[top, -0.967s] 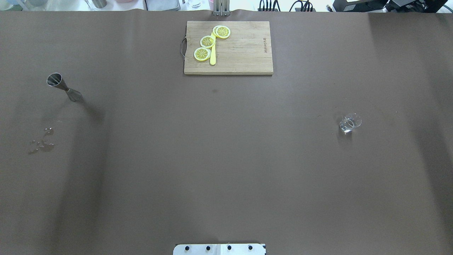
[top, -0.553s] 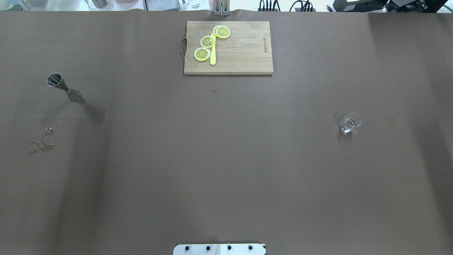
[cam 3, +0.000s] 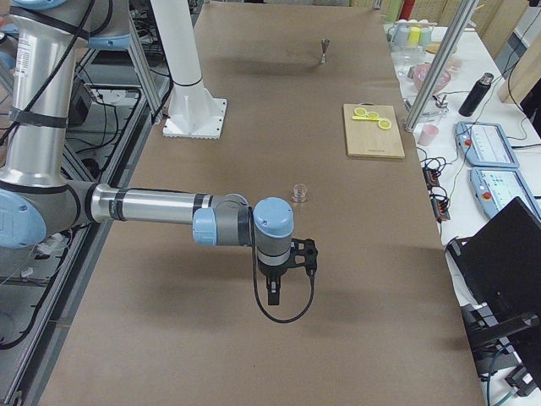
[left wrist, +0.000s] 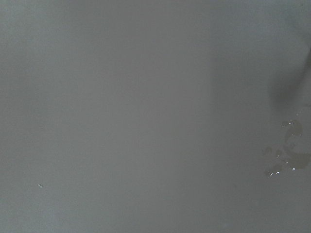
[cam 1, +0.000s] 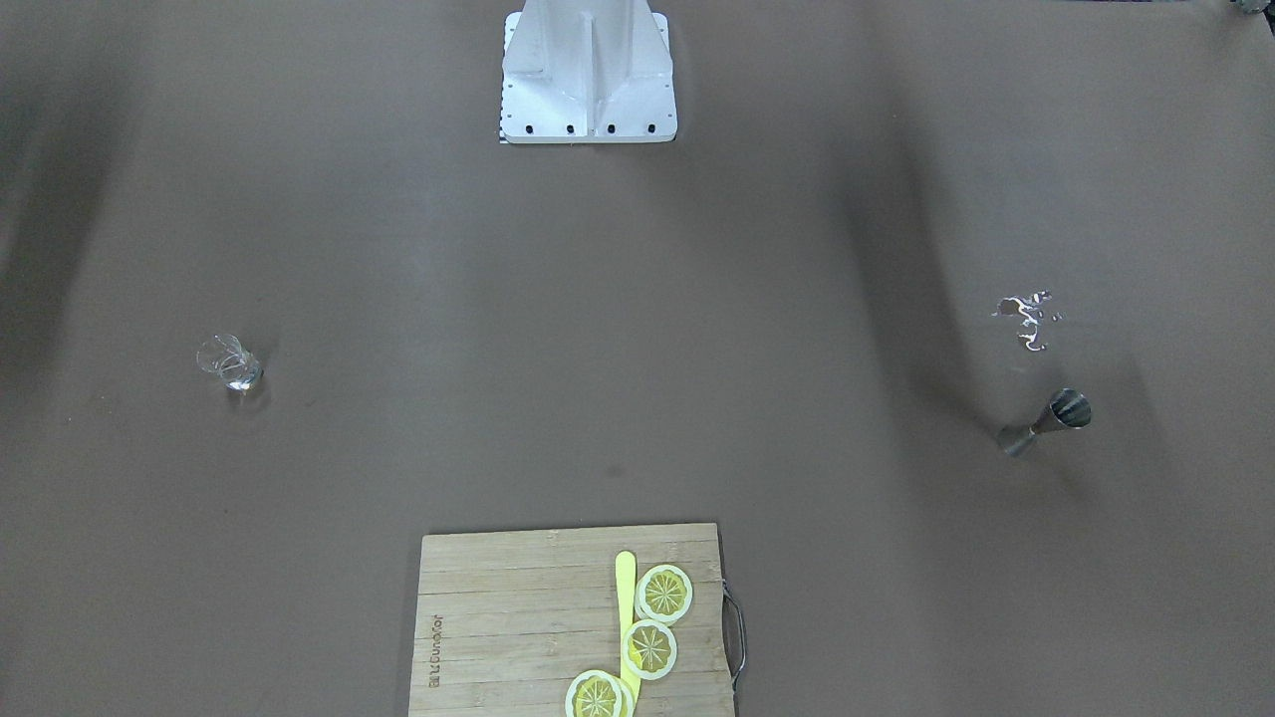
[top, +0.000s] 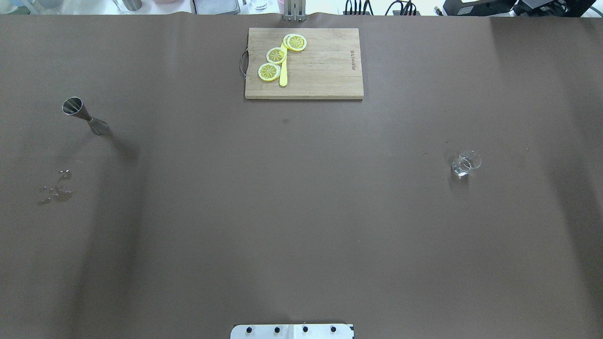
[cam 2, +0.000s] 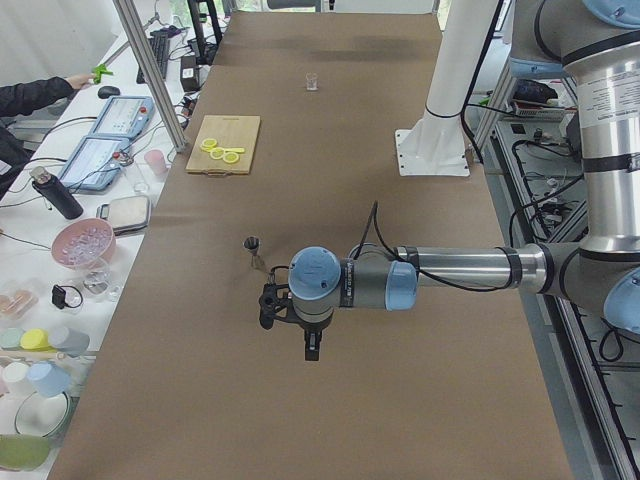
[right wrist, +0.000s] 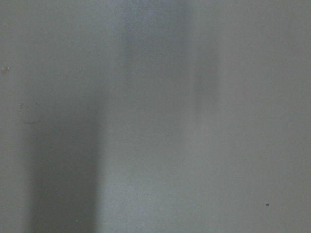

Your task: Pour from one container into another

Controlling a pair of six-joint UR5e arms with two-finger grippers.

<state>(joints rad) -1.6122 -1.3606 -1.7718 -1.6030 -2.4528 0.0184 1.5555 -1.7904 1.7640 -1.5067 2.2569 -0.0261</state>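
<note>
Standing well apart: jigger [top: 86, 117], shot glass [top: 465, 164]; left hand [cam 2: 311, 350], right hand [cam 3: 272, 294] above table [top: 301, 212], openness cannot tell.

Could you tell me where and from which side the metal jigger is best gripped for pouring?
Probably the narrow waist of the jigger, approached level from the side. It stands upright, hourglass-shaped, with an open cup on top, so a side hold leaves the mouth clear and suits tipping.

You are looking at one dark brand mark [top: 352, 60] printed on the rectangular wooden cutting board [top: 320, 75]. Its letters are showing too small to read.
</note>
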